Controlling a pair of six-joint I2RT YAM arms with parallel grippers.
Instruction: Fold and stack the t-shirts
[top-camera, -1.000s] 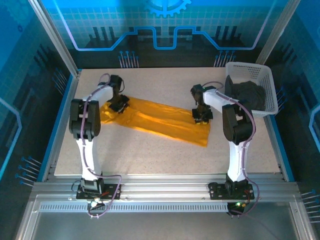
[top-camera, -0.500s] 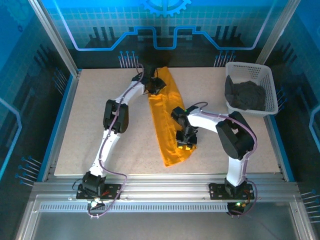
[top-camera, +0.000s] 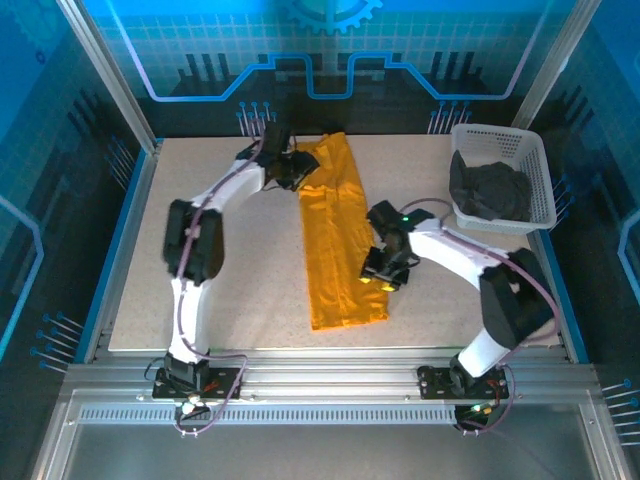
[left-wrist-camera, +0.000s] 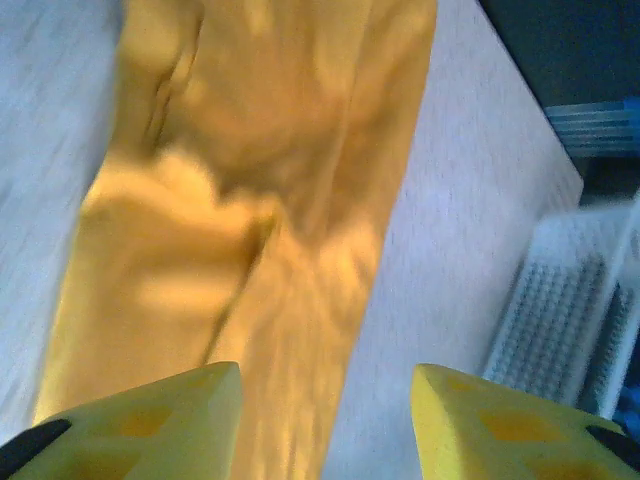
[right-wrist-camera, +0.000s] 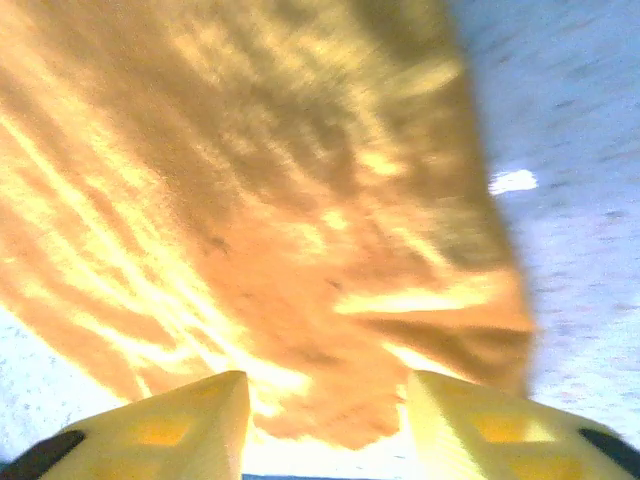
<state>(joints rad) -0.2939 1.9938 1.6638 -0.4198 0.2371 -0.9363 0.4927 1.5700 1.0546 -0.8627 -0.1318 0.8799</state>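
Orange t-shirt (top-camera: 335, 240) swung from crosswise to lengthwise, frame centre, then released flat on the bench. Left gripper (top-camera: 297, 167) at its upper end and right gripper (top-camera: 382, 275) at its lower right edge, both parted and empty. Dark t-shirt (top-camera: 488, 190) waits in the basket (top-camera: 541, 165), upper right. Ready for the crosswise fold, I judge.

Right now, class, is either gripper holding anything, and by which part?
Nothing is held. The left gripper and the right gripper are both open, and the orange shirt lies loose on the table.

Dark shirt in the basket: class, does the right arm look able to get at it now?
Probably yes: the dark shirt lies uncovered in the open-topped basket beside the right arm; the right gripper stands open.
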